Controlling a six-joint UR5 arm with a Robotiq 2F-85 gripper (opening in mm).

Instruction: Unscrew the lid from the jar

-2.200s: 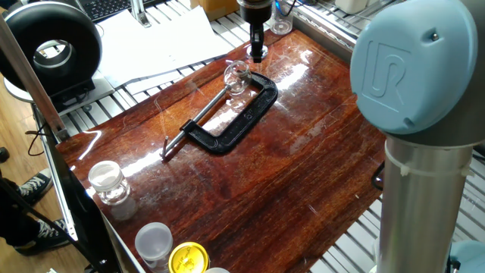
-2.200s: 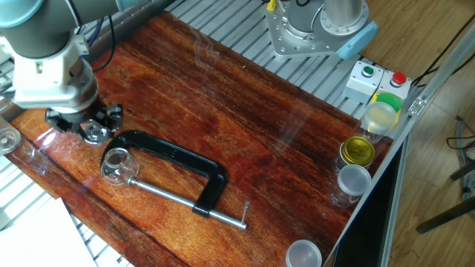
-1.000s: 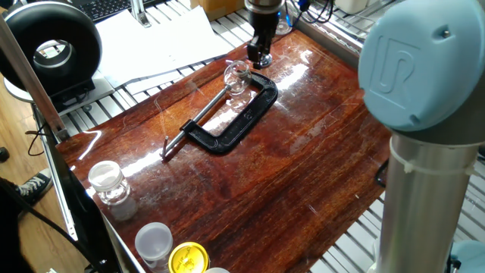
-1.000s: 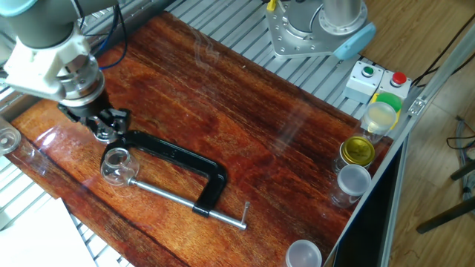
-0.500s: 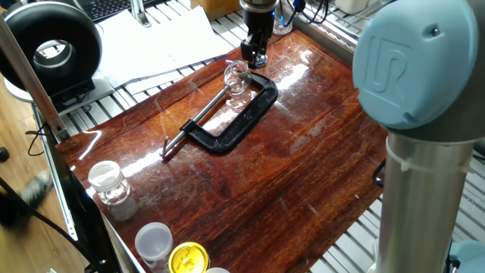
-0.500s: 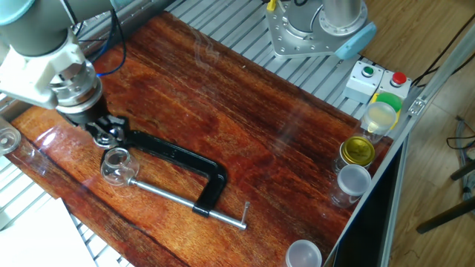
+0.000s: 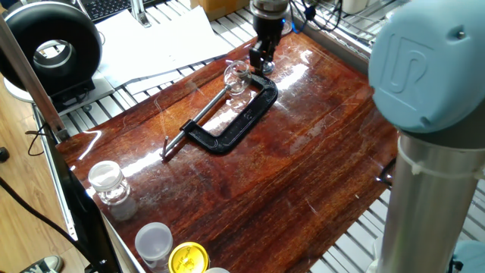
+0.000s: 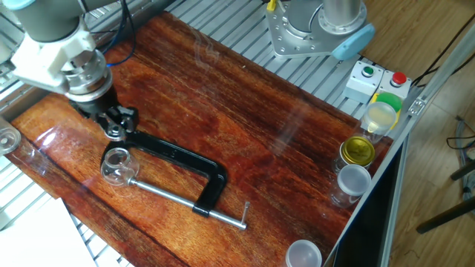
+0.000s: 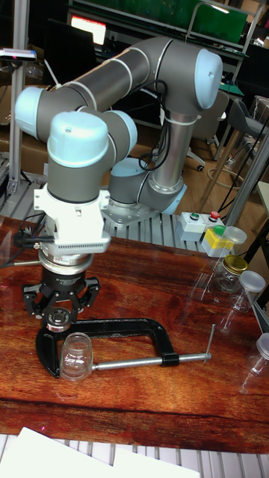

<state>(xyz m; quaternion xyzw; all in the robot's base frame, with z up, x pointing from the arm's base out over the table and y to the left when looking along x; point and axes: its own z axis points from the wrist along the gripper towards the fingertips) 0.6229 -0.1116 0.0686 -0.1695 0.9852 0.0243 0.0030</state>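
Observation:
The jar (image 8: 117, 165) is small, clear and open at the top, and it sits pinched at the screw end of the black C-clamp (image 8: 180, 158) on the wooden table. It also shows as the jar (image 7: 236, 76) and the jar (image 9: 76, 355). My gripper (image 8: 116, 129) hangs just behind the clamp's frame, a little away from the jar's mouth. It is shut on the lid, a small round glassy disc (image 9: 58, 319) between its fingers. From the far side, the gripper (image 7: 261, 58) stands above and beyond the jar.
A larger clear jar with a bulbous top (image 7: 107, 186), a white-lidded jar (image 7: 154, 241) and a yellow lid (image 7: 188, 258) stand at one table corner. Another jar (image 8: 355, 153) and a button box (image 8: 377, 78) are by the same edge. The robot base (image 8: 319, 30) stands off the table's edge.
The gripper has shifted a little sideways along the clamp's frame and turned about its own axis, carrying the round disc. Jar and clamp have stayed put.

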